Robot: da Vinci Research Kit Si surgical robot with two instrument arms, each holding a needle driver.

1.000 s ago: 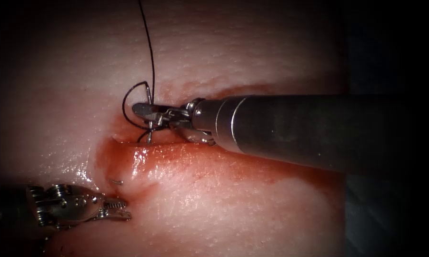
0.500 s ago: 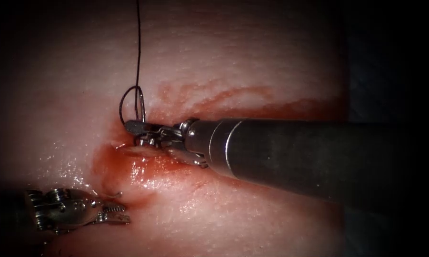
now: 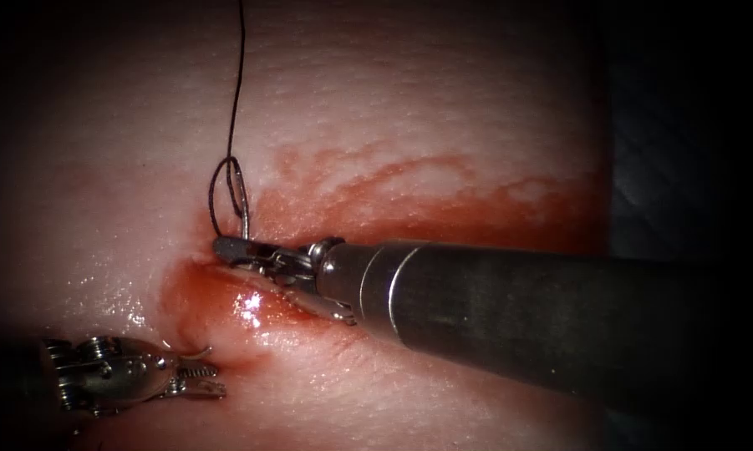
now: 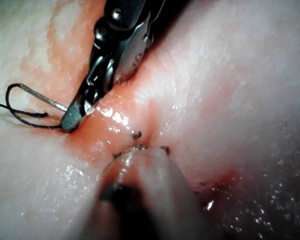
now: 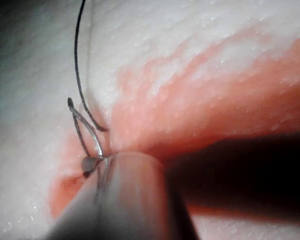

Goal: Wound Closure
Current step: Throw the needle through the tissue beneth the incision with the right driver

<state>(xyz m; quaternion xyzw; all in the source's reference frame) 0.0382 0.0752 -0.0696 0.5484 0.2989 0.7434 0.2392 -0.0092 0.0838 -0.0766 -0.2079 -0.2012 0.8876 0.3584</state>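
Pale pink tissue [image 3: 443, 92]; red fluid [image 3: 226, 301]; black thread [image 3: 236, 100]; silver needle [image 3: 242, 196].

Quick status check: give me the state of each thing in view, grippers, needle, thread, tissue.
Right gripper: shut on the needle near its tail end.
Needle: held, swaged end up; tip out of the tissue by the left gripper.
Left gripper: open, holds nothing.
Thread: runs up from the needle, looped beside it.
Tissue: cut open, wet with red fluid.

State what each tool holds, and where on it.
Right tool grips the needle near its thread end. Left tool holds nothing, jaws open.
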